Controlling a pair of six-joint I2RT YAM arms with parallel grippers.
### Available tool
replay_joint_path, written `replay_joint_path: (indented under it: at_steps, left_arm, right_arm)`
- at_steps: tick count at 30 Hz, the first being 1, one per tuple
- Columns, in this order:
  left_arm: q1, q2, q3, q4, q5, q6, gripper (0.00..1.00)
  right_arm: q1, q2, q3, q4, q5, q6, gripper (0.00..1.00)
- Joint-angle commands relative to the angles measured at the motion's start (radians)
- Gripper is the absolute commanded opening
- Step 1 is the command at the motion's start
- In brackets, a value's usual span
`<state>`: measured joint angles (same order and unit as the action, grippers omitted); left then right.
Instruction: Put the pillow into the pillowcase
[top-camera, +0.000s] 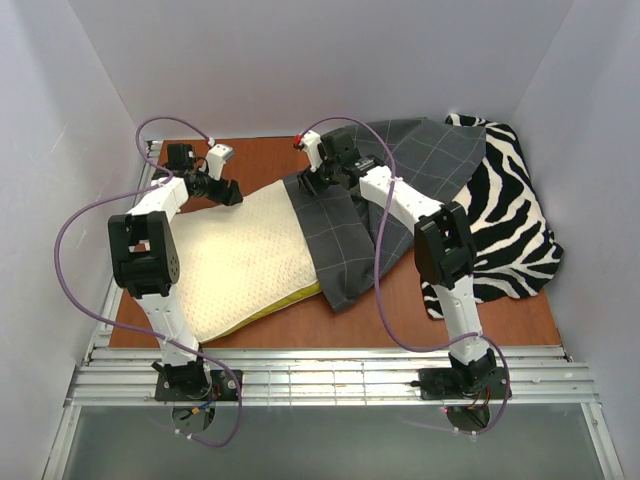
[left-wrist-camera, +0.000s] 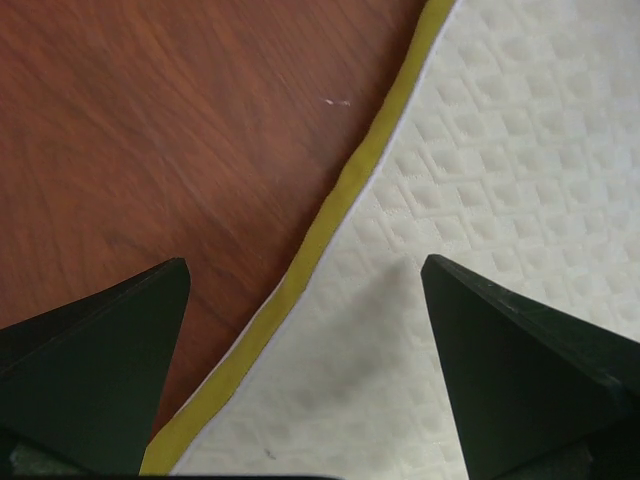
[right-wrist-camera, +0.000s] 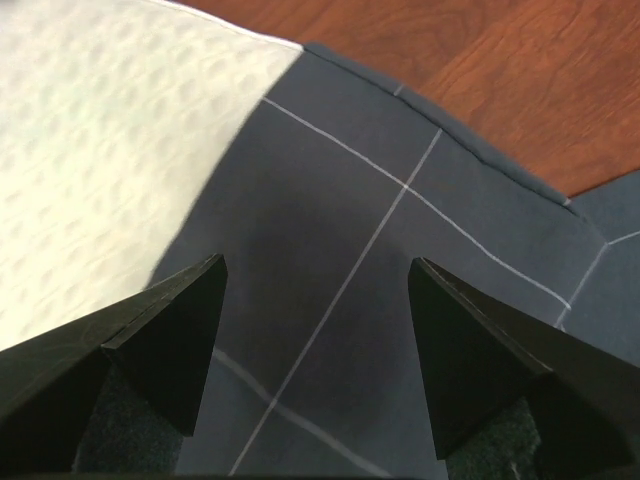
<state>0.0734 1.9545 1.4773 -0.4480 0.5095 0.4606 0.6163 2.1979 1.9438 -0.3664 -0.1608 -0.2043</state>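
The cream dimpled pillow (top-camera: 240, 260) lies on the table's left half, its yellow-green edge along the front. The dark grey gridded pillowcase (top-camera: 400, 170) covers the pillow's right end and runs off to the back right. My left gripper (top-camera: 228, 192) is open above the pillow's far left edge; in the left wrist view the yellow edge (left-wrist-camera: 320, 235) and the pillow (left-wrist-camera: 480, 180) lie between its fingers. My right gripper (top-camera: 312, 180) is open over the pillowcase (right-wrist-camera: 370, 260) near its far edge, beside the bare pillow (right-wrist-camera: 110, 150).
A black-and-white zebra-striped fabric (top-camera: 515, 210) lies at the right, partly under the pillowcase. Brown table (top-camera: 255, 155) shows along the back. White walls close in on the left, back and right. A metal rail (top-camera: 330, 380) runs along the front.
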Motion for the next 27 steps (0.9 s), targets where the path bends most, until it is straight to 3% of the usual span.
replay_joint_path:
  at_steps: [1,8,11,15,17,19,20,22,23,27]
  left_arm:
    - [-0.007,0.015,0.006,-0.060,0.092,0.105,0.89]
    - [0.000,-0.016,-0.135,-0.043,0.256,0.164,0.89]
    - [-0.011,0.029,-0.134,-0.063,0.250,0.179,0.83]
    - [-0.014,0.047,-0.135,-0.064,0.283,0.231,0.66]
    - [-0.023,0.043,-0.147,-0.063,0.296,0.280,0.47]
    - [-0.044,0.031,-0.161,-0.063,0.294,0.318,0.36]
    - [-0.056,0.027,-0.175,-0.063,0.287,0.361,0.22]
    - [-0.113,0.006,-0.196,-0.066,0.278,0.394,0.05]
    - [-0.130,-0.006,-0.227,-0.064,0.273,0.409,0.00]
    - [-0.201,-0.112,-0.365,0.076,0.210,0.473,0.00]
  right_arm:
    - [-0.012,0.061,0.086,0.000,-0.031,-0.026,0.69]
    - [-0.012,0.023,-0.009,0.011,-0.144,-0.014,0.67]
    - [-0.012,0.052,0.044,0.015,-0.129,-0.007,0.68]
    - [-0.016,0.097,0.112,0.055,-0.095,-0.017,0.68]
    - [-0.021,0.109,0.133,0.078,-0.094,-0.020,0.66]
    - [-0.020,0.126,0.155,0.108,-0.103,-0.018,0.66]
    - [-0.020,0.135,0.162,0.115,-0.105,-0.017,0.66]
    - [-0.020,0.166,0.182,0.124,-0.102,-0.020,0.67]
    - [-0.020,0.177,0.199,0.124,-0.100,-0.030,0.68]
    - [-0.020,0.213,0.221,0.124,-0.095,-0.046,0.70]
